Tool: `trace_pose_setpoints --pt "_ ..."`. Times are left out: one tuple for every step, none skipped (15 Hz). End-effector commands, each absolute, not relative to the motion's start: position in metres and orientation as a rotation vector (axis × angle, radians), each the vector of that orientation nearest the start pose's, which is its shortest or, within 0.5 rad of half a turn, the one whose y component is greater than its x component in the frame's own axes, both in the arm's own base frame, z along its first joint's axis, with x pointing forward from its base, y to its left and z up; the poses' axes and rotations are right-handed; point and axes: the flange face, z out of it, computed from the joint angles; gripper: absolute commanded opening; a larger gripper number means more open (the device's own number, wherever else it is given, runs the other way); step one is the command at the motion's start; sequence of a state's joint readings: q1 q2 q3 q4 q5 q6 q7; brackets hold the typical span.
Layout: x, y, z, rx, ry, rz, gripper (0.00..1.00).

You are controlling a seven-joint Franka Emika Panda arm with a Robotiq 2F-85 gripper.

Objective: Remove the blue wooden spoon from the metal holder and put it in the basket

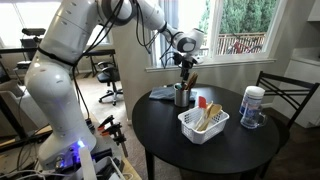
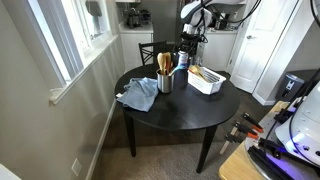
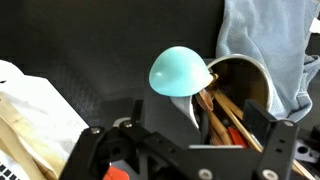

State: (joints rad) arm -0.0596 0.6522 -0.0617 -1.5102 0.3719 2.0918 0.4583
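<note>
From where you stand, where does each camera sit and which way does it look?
Exterior view: beside the robot's base, looking across the round table toward the window; nearly the whole white arm shows.
Exterior view: higher up by the window wall, looking down on the cloth and cup; only the arm's end and part of its base show.
Wrist view: on the wrist, looking down past the open gripper at the blue spoon in the cup.
Shared: all three show the cup and cloth; both exterior views also show the basket.
</note>
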Motion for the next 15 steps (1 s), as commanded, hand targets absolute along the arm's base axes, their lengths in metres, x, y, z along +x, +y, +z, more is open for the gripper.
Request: trace_pose_setpoints --pt "0.702 -0.057 0.267 -2.612 1.124 0.12 1.0" --pt "0.702 -0.053 0.265 -2.597 1.138 0.11 1.0" --pt "0.702 -0.051 0.263 -2.587 1.15 0.1 1.0" --pt "0.702 -0.046 0.263 -2.577 1.162 0.094 1.0" --pt "0.701 -0.042 0.262 -2.561 1.196 0.09 1.0" --pt "0.7 -0.037 0.265 -2.533 1.208 0.088 1.0" --pt "0.701 -0.033 0.266 -2.508 1.247 0.077 1.0" --pt "0.702 -0.029 0.265 -2.481 1.304 0.073 1.0" --pt "0.703 -0.026 0.265 -2.468 1.324 0.068 1.0" --pt "0.704 -0.023 0.266 -2.455 1.364 0.058 1.0" --pt "0.705 -0.021 0.266 -2.447 1.393 0.056 1.0" --pt "0.704 -0.019 0.267 -2.451 1.438 0.05 1.0" --pt "0.703 -0.018 0.267 -2.472 1.45 0.047 1.0" --pt "0.703 -0.018 0.269 -2.481 1.46 0.03 1.0" --pt "0.703 -0.017 0.271 -2.484 1.476 0.016 1.0"
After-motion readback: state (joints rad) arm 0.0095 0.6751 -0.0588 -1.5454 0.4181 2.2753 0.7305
